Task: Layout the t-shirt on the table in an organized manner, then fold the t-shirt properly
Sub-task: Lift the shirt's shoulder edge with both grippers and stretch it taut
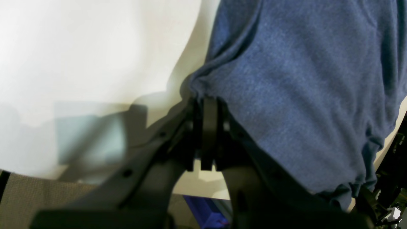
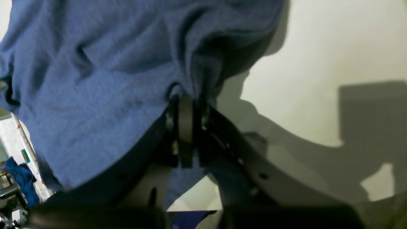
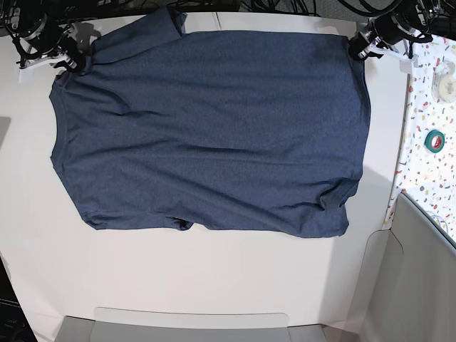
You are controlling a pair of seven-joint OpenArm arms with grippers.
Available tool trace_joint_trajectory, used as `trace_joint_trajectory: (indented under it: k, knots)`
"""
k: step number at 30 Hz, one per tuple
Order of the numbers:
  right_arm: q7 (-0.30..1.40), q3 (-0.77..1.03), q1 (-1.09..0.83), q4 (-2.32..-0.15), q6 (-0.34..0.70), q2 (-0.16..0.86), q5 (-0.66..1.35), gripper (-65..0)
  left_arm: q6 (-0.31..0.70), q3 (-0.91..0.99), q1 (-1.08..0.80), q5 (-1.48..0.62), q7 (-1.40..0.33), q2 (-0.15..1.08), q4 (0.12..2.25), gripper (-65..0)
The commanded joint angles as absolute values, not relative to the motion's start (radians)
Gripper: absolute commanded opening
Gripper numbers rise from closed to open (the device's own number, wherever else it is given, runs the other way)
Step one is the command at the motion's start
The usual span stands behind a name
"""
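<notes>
We see the t-shirt (image 3: 214, 121) spread plain side up on the table (image 3: 214, 278), long axis sideways in the base view, collar end toward our right gripper (image 2: 186, 105), hem toward our left gripper (image 1: 208, 105). It is heathered navy, lightly wrinkled. Each gripper is closed, pinching a far shirt corner.

I count one t-shirt (image 3: 206, 121), dark blue, and one white tabletop (image 3: 214, 271) under it. Two hands on my rig: the left hand (image 3: 360, 48) and the right hand (image 3: 71, 60), one at each of two shirt corners. On the speckled strip (image 3: 427, 107) at the side I see two rolls of tape: one white roll (image 3: 447, 84) and one green roll (image 3: 435, 140)
</notes>
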State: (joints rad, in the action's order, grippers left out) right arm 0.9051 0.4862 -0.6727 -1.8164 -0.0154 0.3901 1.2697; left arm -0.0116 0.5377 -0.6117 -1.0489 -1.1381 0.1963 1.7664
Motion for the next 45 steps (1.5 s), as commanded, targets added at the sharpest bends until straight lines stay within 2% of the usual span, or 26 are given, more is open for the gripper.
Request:
trace_joint_trajectory:
  k: [1, 9, 16, 24, 30, 36, 45]
  knots:
    - [0.900, 0.495, -0.676, -1.828, -0.008, 0.404, 1.283, -65.0, -0.025, 0.541, -0.622, -1.032, -1.136, 0.200, 1.771, -65.0]
    - [0.900, 0.499, -0.679, -1.831, -0.008, 0.407, 1.247, -65.0, -0.024, 0.541, -0.627, -1.033, -1.116, 0.202, 1.779, -65.0]
    - [0.900, 0.495, -0.671, -1.831, -0.008, 0.410, 1.236, -65.0, 0.008, 0.533, -0.622, -1.033, -1.129, 0.200, 1.867, -65.0]
    - [0.900, 0.492, -0.595, -1.831, 0.090, 0.404, 1.236, -65.0, 0.010, 0.538, -0.553, -1.043, -1.121, 0.199, 1.922, -65.0]
    - [0.900, 0.404, -0.526, -1.883, 0.091, 0.403, 1.236, -65.0, 0.010, 0.541, -0.486, -1.152, -1.130, 0.208, 1.931, -65.0]
    - [0.900, 0.318, -0.501, -1.942, 0.091, 0.403, 1.236, -65.0, 0.010, 0.541, -0.453, -1.176, -1.130, 0.208, 1.931, -65.0]
    - [0.898, 0.361, -0.484, -1.946, 0.091, 0.403, 1.241, -65.0, 0.010, 0.633, -0.412, -1.176, -1.125, 0.236, 1.931, -65.0]
